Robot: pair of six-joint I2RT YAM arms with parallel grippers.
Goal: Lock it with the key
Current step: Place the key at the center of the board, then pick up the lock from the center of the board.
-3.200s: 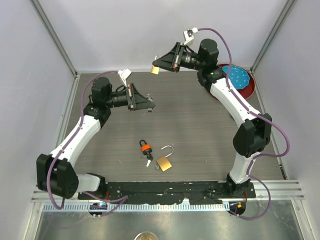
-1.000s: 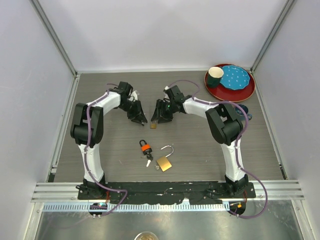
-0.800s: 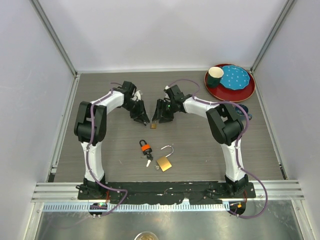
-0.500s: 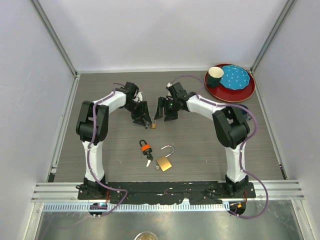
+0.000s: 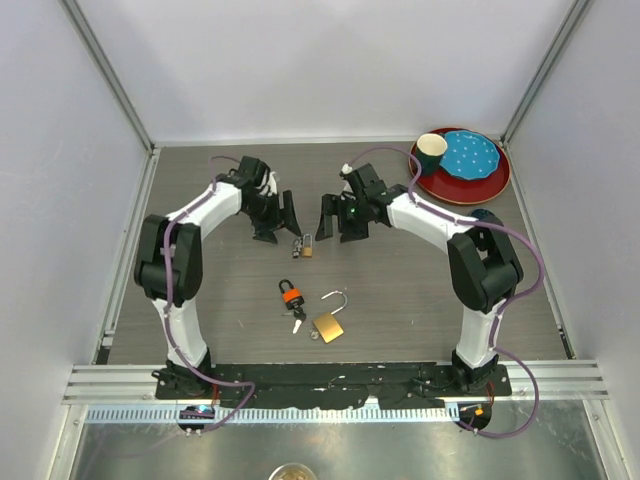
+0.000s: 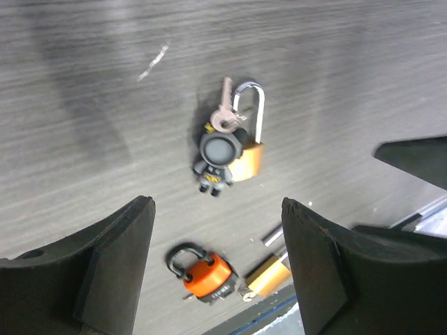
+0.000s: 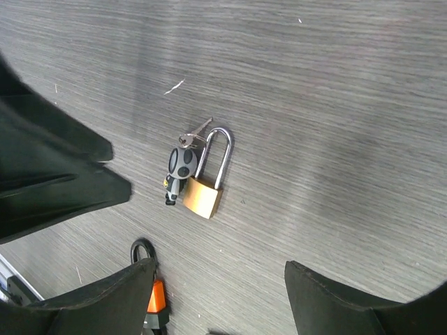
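A small brass padlock (image 5: 307,248) (image 6: 248,159) (image 7: 198,197) lies flat on the table between my two grippers, and its shackle looks pushed in. Its key (image 6: 224,105) (image 7: 196,131) rests beside the shackle on a grey figure keychain (image 6: 221,153) (image 7: 179,165), not in the keyhole. My left gripper (image 5: 278,220) (image 6: 216,209) hovers open just left of the lock, holding nothing. Just right of it my right gripper (image 5: 338,222) (image 7: 220,272) hangs open and empty too.
An orange padlock (image 5: 291,295) (image 6: 207,273) (image 7: 155,296) and a larger brass padlock (image 5: 328,326) (image 6: 269,274) with its shackle swung open lie nearer the arm bases. A red plate (image 5: 498,182) with a blue dish and a green cup (image 5: 431,150) sits at the back right.
Both grippers have opened and drawn slightly apart and back. The small padlock and its key, held between them a second ago, now lie loose on the table.
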